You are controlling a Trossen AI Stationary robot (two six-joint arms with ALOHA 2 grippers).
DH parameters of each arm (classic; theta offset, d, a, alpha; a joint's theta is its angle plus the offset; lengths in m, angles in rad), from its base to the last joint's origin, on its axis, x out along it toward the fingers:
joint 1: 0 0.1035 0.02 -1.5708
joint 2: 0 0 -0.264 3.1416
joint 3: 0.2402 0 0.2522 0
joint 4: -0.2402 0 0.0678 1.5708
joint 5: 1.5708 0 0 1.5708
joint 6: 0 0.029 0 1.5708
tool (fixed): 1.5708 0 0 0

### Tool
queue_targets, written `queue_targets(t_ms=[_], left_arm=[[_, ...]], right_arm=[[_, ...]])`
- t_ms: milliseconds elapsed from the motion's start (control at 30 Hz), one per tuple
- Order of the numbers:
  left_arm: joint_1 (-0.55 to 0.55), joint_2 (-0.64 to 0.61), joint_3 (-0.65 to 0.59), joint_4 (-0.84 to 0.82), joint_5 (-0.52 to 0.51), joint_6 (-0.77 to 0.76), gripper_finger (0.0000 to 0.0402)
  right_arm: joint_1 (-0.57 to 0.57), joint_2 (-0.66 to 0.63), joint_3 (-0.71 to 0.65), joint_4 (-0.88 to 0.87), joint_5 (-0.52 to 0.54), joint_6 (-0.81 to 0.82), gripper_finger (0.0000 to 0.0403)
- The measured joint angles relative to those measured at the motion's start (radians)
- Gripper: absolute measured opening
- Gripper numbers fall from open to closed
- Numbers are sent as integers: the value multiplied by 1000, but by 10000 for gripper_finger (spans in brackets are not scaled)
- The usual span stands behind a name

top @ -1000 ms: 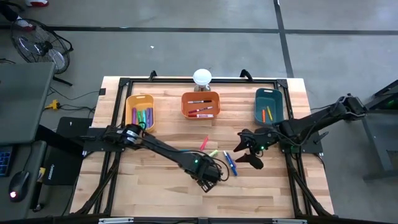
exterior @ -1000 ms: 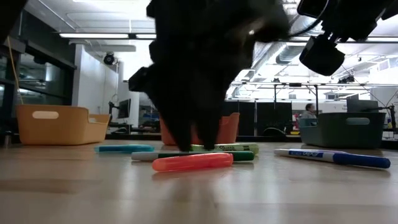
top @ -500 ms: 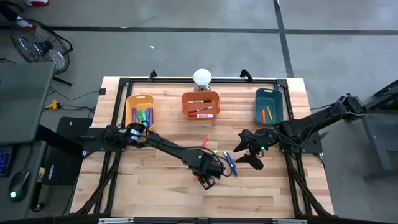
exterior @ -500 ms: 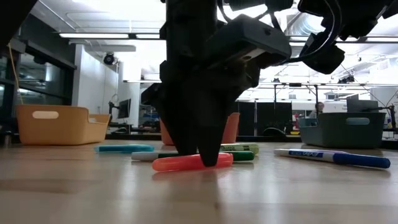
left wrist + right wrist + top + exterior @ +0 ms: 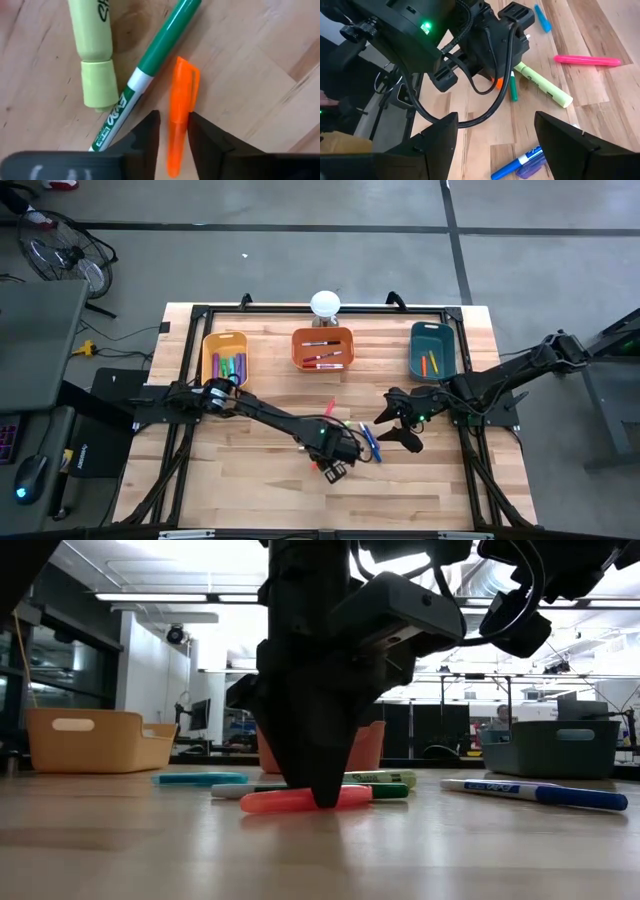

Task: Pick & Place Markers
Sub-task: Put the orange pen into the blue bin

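Left gripper is down at the wooden table near its centre, fingers narrowed around the orange marker but not yet closed on it; the marker lies flat on the wood (low view: its ends stick out either side of the finger tips). Just beside it lie a green marker with a white body and a pale yellow-green highlighter, both loose on the table. Other loose markers nearby: a pink marker, a blue marker, a teal marker. Right gripper hangs above the table to the right of the cluster, fingers spread wide, holding nothing. Along the far edge stand the yellow bin, orange bin and teal bin, each with some markers inside.
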Motion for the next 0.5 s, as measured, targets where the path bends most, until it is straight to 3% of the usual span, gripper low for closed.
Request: queue_targets(t_ms=[200,500], left_arm=[[2,0,-2,12,42,21,27],[1,0,-3,47,72,37,27]], right_arm=[[0,0,0,0,0,0,252],[0,0,0,8,4,8,252]])
